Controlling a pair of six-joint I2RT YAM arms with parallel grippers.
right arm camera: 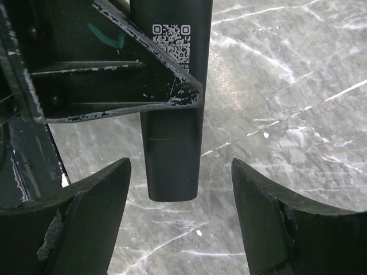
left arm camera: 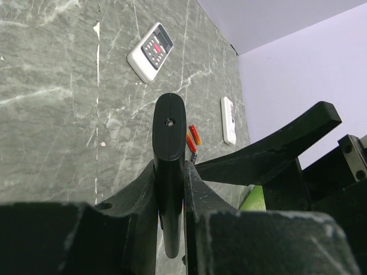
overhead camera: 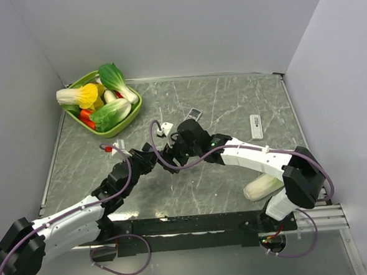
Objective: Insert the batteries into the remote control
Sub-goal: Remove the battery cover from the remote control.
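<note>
My left gripper (left arm camera: 170,172) is shut on a slim black remote control (left arm camera: 170,134), which stands up between its fingers. In the right wrist view the remote's (right arm camera: 172,143) back, with a QR label, hangs above the marbled table. My right gripper (right arm camera: 180,212) is open, with the remote's lower end just beyond the gap and touching neither finger. Orange-red batteries (left arm camera: 194,136) and a dark one lie on the table behind the remote. From above, the left gripper (overhead camera: 149,159) and the right gripper (overhead camera: 173,149) meet mid-table.
A white remote with buttons (left arm camera: 150,51) and a plain white remote (overhead camera: 256,125) lie on the far side of the table. A green tray (overhead camera: 134,109) of toy vegetables stands at the back left. A cabbage (overhead camera: 263,186) lies beside the right arm's base.
</note>
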